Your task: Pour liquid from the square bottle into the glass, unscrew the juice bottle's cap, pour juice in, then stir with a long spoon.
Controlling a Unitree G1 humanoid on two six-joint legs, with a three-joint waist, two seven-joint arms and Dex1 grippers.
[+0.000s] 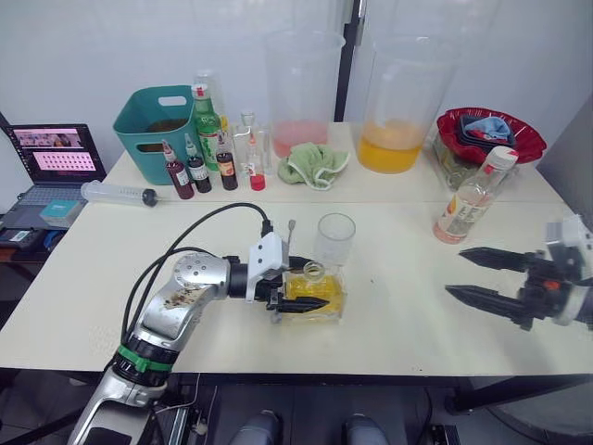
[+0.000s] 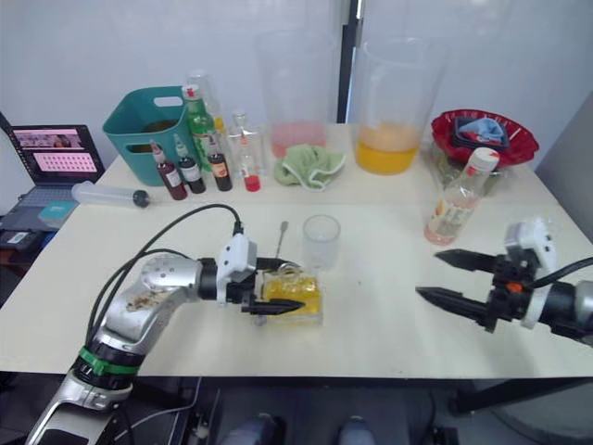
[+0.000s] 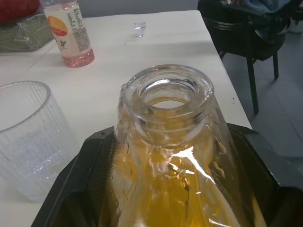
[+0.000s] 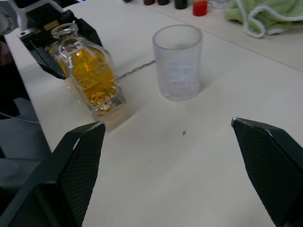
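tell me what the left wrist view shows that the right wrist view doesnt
Left wrist view alone: the juice bottle standing far across the table, and the square bottle's open mouth seen from close above. Right wrist view alone: the long spoon lying behind the bottle, the green cloth, and the open right gripper. Both: the square bottle between the left gripper's fingers, beside the empty glass.

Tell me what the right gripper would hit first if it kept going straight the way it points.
The right gripper, open, points across the table toward the robot's left. Its wrist view aims between the square bottle, held by the left gripper, and the glass. Probably the bottle first, though depth is unclear.
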